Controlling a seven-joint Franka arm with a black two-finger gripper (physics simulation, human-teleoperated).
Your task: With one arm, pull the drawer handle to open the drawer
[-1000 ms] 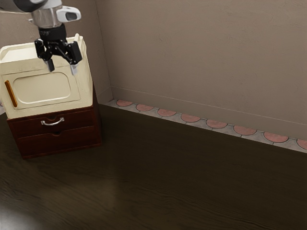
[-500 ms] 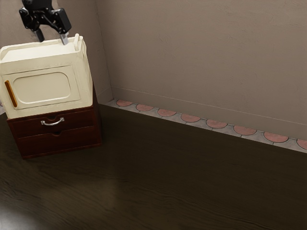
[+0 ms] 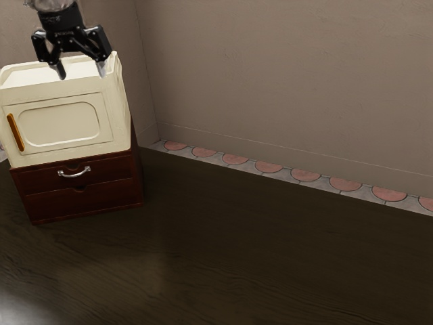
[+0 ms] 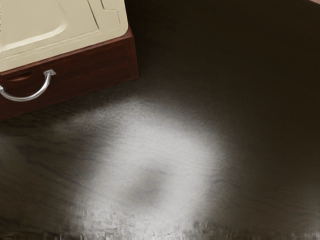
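My gripper is high in the exterior view's upper left, open, its two fingertips apart with nothing between them, in front of the cream box's upper part in the picture. Well below it, the silver handle is on the upper drawer of the dark red cabinet; both drawers look closed. In the wrist view the curved handle stands out from the cabinet front, and my hand is not touching it.
A cream box with an orange-brown handle rests on top of the cabinet. The dark wooden table extends toward the exterior view's right, with a wall behind.
My gripper first rose toward the exterior view's upper left, then came down a little and slightly right. It has stayed open. The cabinet, its drawers and the box have not moved.
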